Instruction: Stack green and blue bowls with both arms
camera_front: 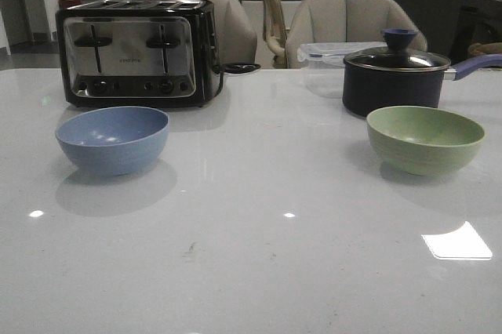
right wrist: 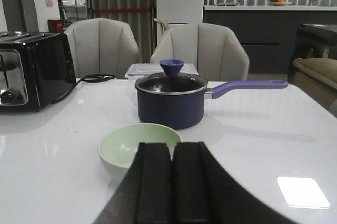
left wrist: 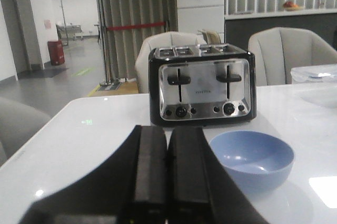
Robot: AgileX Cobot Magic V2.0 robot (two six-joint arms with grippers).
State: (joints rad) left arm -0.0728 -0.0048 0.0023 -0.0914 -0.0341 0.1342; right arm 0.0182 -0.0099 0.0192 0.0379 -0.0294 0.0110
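The dusty blue bowl (camera_front: 113, 139) stands upright and empty on the left of the white table, in front of the toaster. The pale green bowl (camera_front: 424, 139) stands upright and empty on the right, in front of the saucepan. Neither arm shows in the front view. In the left wrist view my left gripper (left wrist: 167, 132) is shut and empty, with the blue bowl (left wrist: 251, 159) beyond it and to one side. In the right wrist view my right gripper (right wrist: 171, 148) is shut and empty, its fingers overlapping the near side of the green bowl (right wrist: 134, 147).
A black-and-steel toaster (camera_front: 135, 52) stands at the back left, its cable (camera_front: 239, 67) trailing beside it. A dark saucepan with a glass lid (camera_front: 398, 75) and a long handle stands at the back right, a clear plastic box (camera_front: 329, 52) behind it. Chairs stand beyond the table.
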